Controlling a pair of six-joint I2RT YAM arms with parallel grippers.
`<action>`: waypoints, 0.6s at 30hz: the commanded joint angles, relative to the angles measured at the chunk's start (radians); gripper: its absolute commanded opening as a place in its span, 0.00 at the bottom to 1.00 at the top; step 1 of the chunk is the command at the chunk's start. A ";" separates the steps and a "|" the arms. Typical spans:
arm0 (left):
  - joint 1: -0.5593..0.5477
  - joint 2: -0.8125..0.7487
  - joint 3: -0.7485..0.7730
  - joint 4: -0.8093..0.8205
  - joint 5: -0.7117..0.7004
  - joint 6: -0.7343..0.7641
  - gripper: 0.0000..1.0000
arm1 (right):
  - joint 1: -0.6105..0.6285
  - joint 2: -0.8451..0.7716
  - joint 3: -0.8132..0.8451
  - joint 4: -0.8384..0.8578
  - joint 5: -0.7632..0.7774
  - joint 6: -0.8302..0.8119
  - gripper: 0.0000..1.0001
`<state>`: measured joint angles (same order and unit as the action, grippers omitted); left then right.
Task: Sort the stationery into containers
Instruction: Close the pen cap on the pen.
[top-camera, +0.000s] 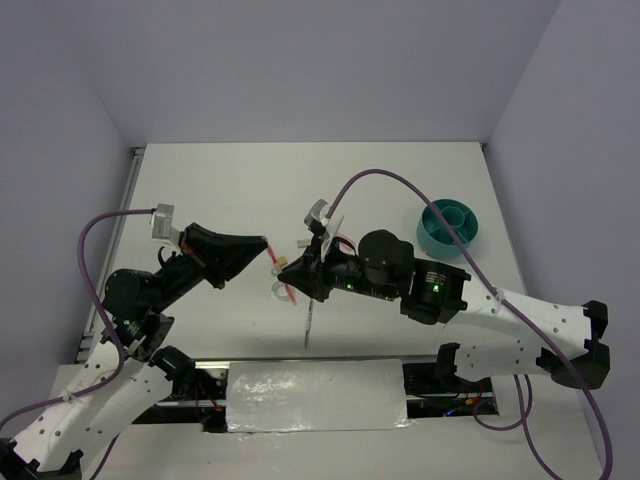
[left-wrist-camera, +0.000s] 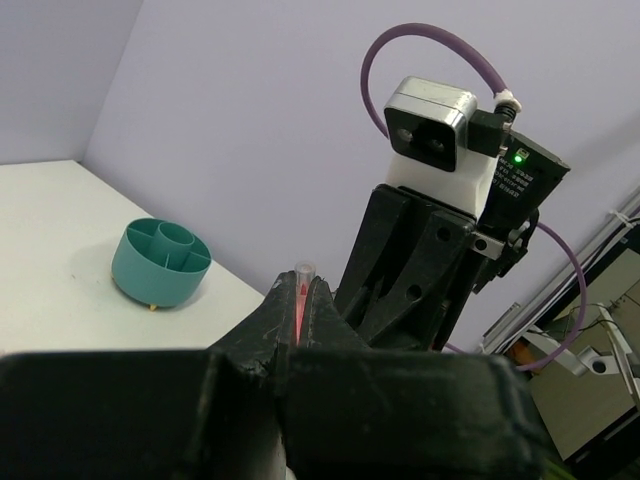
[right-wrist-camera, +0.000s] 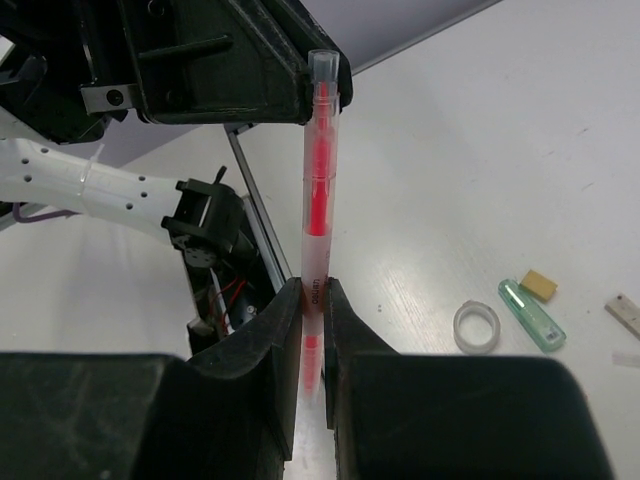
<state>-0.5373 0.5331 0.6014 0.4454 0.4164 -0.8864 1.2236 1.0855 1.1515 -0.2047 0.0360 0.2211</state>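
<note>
Both pincers are on the same pink pen (right-wrist-camera: 318, 170).

Right pincer (right-wrist-camera: 312, 295): clenched on the lower part of the pen's barrel. In its own wrist view the pen stands straight up out of the jaws.

Left pincer (left-wrist-camera: 300, 292): fully closed, grasping the pen's other end (the clear tip pokes just past its fingertips in the left wrist view).

From the top camera, the pen hangs in the air over the middle of the desk (top-camera: 230, 190), bridging the two arms and off the surface.

Teal organiser (left-wrist-camera: 155, 280): upright at the far right of the desk, well apart from the pen. Inner compartments are visible, but I can't tell what is in them.

Loose on the desk in the right wrist view:
- clear tape ring (right-wrist-camera: 476, 325)
- green block (right-wrist-camera: 531, 313) just beside the ring
- tan block (right-wrist-camera: 539, 285) next to the green one

Grey pen (top-camera: 308, 325): flat on the desk near the front edge, below the right pincer in the top view.
</note>
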 joint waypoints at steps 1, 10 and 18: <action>-0.024 0.004 -0.051 -0.214 0.093 0.050 0.00 | -0.010 -0.016 0.071 0.312 -0.039 -0.017 0.00; -0.024 0.034 0.136 -0.278 0.019 0.087 0.36 | 0.019 -0.032 -0.061 0.306 -0.038 0.050 0.00; -0.024 0.051 0.153 -0.205 0.067 0.070 0.42 | 0.019 -0.044 -0.068 0.306 -0.038 0.063 0.00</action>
<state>-0.5579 0.5751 0.7414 0.2241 0.4370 -0.8341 1.2327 1.0775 1.0782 -0.0105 0.0040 0.2764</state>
